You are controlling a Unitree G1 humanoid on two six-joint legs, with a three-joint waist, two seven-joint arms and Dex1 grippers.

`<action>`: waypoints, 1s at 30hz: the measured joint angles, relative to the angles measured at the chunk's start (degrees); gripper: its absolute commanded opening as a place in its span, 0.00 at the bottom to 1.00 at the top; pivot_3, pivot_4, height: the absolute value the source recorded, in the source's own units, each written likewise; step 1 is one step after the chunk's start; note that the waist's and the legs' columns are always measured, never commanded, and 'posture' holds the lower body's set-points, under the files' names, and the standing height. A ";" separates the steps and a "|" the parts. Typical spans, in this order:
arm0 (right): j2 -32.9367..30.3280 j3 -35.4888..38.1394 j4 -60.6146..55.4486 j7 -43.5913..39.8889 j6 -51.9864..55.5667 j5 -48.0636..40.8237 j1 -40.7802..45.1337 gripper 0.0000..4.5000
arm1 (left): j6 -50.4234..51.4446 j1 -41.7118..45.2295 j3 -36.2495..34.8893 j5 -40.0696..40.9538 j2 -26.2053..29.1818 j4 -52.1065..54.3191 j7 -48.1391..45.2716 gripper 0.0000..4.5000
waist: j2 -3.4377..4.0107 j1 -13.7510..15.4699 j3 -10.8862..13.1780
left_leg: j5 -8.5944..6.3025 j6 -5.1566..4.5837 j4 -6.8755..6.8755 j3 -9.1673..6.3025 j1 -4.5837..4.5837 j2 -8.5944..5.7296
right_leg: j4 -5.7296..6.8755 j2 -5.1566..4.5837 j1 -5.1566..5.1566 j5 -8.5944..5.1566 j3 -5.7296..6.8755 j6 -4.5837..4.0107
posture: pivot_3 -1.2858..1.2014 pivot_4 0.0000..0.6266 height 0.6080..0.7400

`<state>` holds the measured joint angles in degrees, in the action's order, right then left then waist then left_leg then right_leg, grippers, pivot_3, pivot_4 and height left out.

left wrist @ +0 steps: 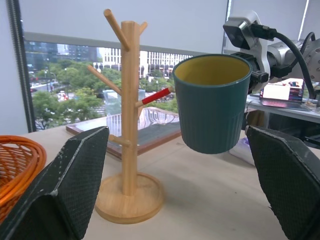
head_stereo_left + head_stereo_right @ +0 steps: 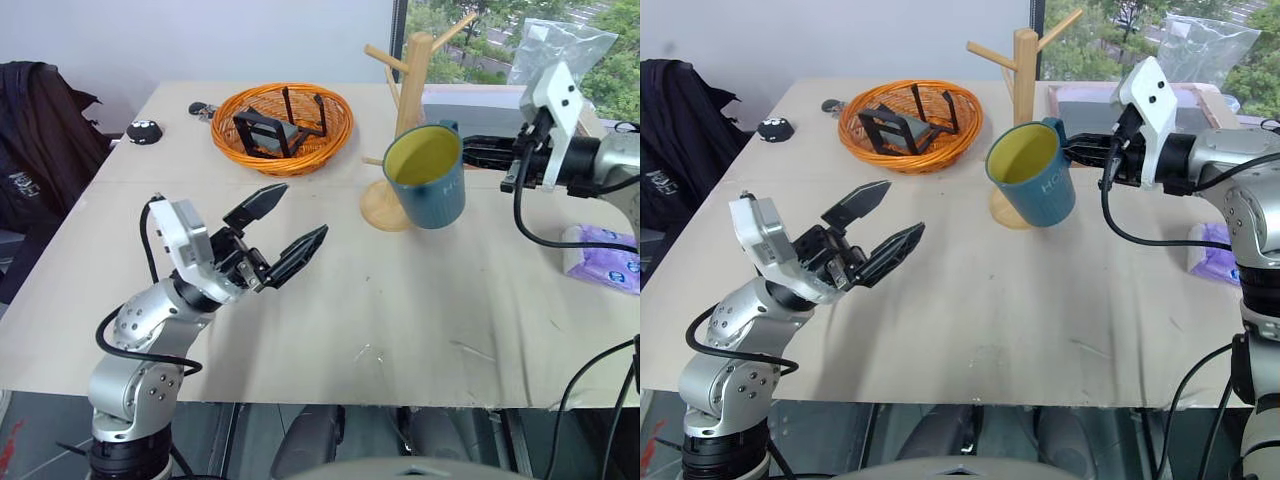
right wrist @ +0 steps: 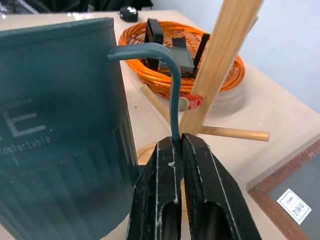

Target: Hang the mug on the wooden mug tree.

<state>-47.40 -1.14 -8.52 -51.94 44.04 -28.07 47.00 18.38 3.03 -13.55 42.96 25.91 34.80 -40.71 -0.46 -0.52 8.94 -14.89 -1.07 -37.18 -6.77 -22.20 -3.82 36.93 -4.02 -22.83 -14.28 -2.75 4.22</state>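
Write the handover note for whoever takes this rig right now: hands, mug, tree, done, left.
Right hand: shut on the handle of the mug, holding it in the air, upright, beside the wooden mug tree.
Left hand: open, empty, above the table.
Done: mug picked up and brought up to the tree.
Left: slip the handle over a peg, release, pull the right hand away. The red-tipped peg lies close to the mug.

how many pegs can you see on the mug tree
6 on the wooden mug tree: two at the top, two mid-height including the red-tipped peg, two low. Others may hide behind the post.
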 measured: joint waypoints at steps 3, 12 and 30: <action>-0.06 -1.83 0.61 1.02 2.29 1.83 1.84 0.02 | -0.19 0.02 0.10 -0.01 0.00 0.00 0.51 1.00 | 0.00 -0.04 0.00 | 0.00 0.01 0.00 0.00 -0.02 0.00 | 0.00 0.00 -0.03 0.00 -0.01 0.00 | 0.52 0.24 1.00; 1.28 -5.13 1.11 3.92 9.39 4.87 6.64 0.02 | -0.31 0.18 0.21 -0.01 0.12 -0.05 0.79 1.00 | -0.01 -0.10 -0.01 | 0.02 0.03 -0.05 0.04 -0.67 0.00 | 0.11 0.00 -0.68 0.03 -0.05 -0.03 | 0.52 0.24 1.00; 3.56 -7.45 5.24 4.91 11.44 8.94 11.02 0.78 | -1.52 0.87 0.79 -0.62 0.36 -1.56 -0.23 1.00 | -0.01 -0.16 -0.01 | 0.02 0.03 -0.05 0.05 -0.70 -0.01 | 0.10 0.01 -0.70 0.04 -0.06 -0.03 | 0.52 0.24 1.00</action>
<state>-43.84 -8.59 -3.28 -47.03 55.48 -19.13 58.02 16.86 3.90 -12.76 42.34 26.28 33.24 -40.94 -0.47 -0.68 8.94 -14.87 -1.03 -37.23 -6.71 -22.89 -3.84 37.02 -4.01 -23.53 -14.24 -2.81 4.19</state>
